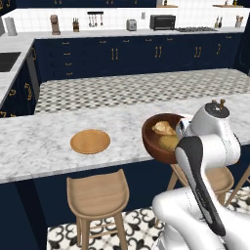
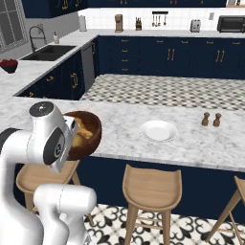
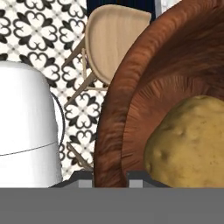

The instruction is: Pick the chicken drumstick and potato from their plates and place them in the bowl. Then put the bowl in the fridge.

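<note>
My gripper (image 3: 111, 180) is shut on the thick rim of the dark reddish-brown bowl (image 1: 161, 141), which hangs tilted at the counter's front edge, above the stools. The bowl (image 2: 90, 136) sits right against my white wrist. Inside it lie the golden drumstick (image 1: 163, 128) and the yellowish potato (image 1: 169, 142); the potato (image 3: 189, 144) looms large in the hand view. The tan wooden plate (image 1: 90, 141) lies bare on the marble counter to the left. A white plate (image 2: 158, 130) lies bare further right. The fridge is out of view.
Wooden stools (image 1: 97, 193) (image 2: 152, 184) stand under the counter's front edge, one of them (image 3: 116, 39) below the bowl. Two small shakers (image 2: 211, 119) stand on the counter at the right. A sink (image 2: 48, 51) and a dark bowl of red fruit (image 2: 8, 64) are on the left counter.
</note>
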